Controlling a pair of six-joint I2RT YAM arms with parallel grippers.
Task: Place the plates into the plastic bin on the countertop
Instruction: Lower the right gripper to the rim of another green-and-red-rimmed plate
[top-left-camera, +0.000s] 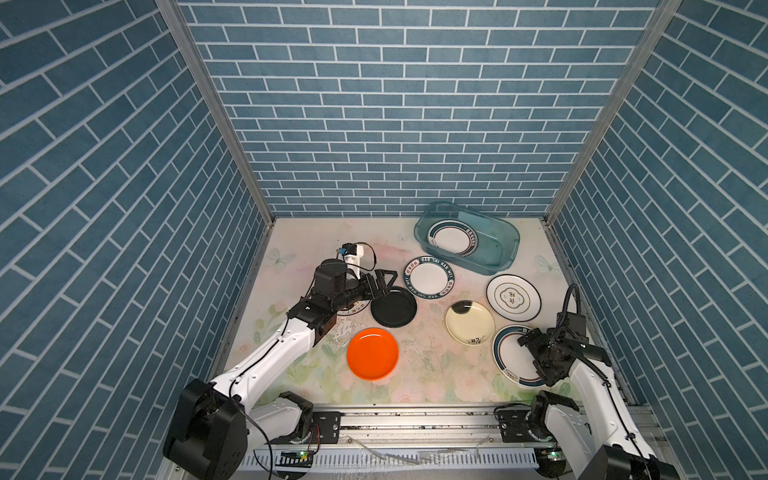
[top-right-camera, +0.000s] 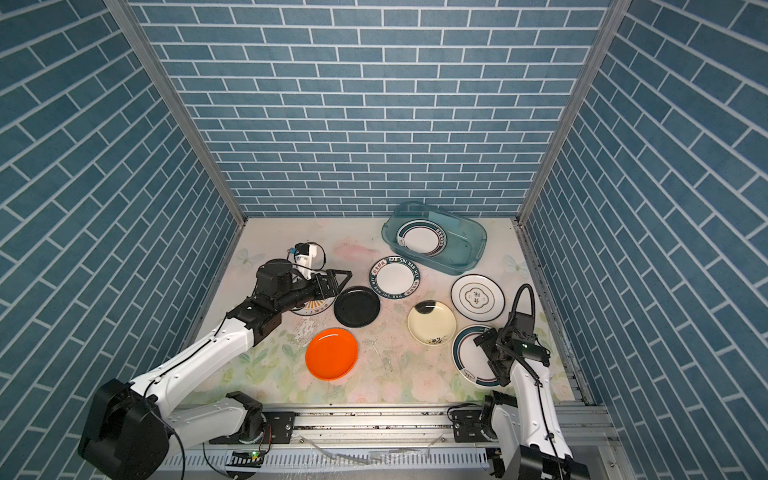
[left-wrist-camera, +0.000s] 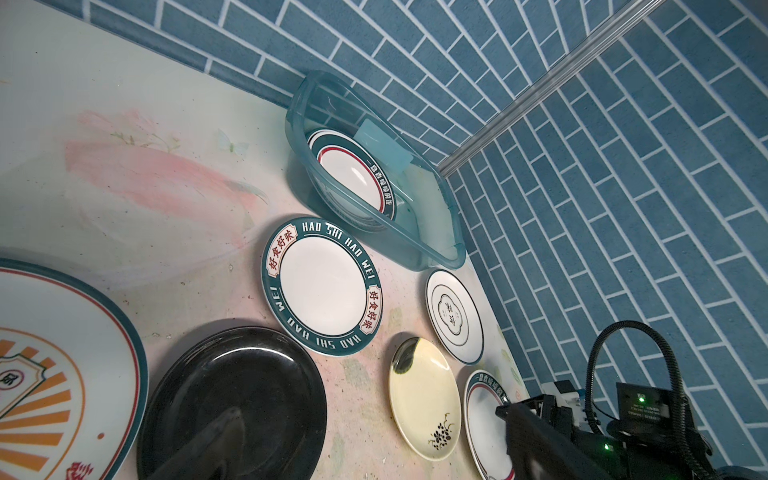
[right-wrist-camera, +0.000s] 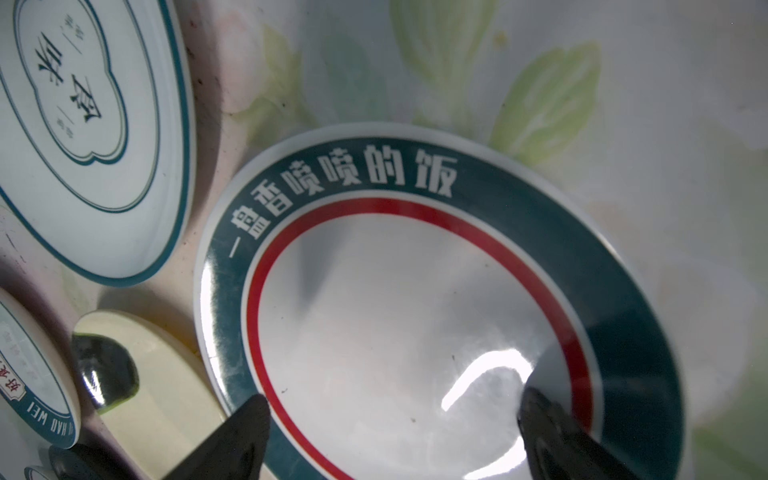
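So the plate I was after, the white one with the teal band and red ring (top-left-camera: 510, 353), was lying flat on the tabletop (top-left-camera: 419, 374), directly under my right claw (right-wrist-camera: 392, 411). The claw was spread wide and wasn't pinching anything. In the right wrist view one tip sat over the teal band and the other over the red ring across the well. That meant it straddled part of the plate, not its edge. I couldn't tell if the tips were touching the glaze or hanging just above it.

A round plate has no long axis, so my guess was the grab would come down to getting one tip past the rim. The closest bit of rim was right by the tip over the band.

The plastic bin (top-left-camera: 494, 249) was out ahead of the claw and off to its left, well apart from it. The clover-outline plate (top-left-camera: 513, 297) sat in between. The bin's long axis ran mostly from side to side. A matching teal plate (top-left-camera: 453, 239) was already in its far end, and the nearer end was bare, which looked handy.

The cream plate (top-left-camera: 469, 323) was just beside my target on the claw's left, something I figured I could bump.

The left claw (top-left-camera: 384, 286) was spread too, well apart to the left over the black plate's (top-left-camera: 395, 309) edge. The right arm was clearly the nearer one.
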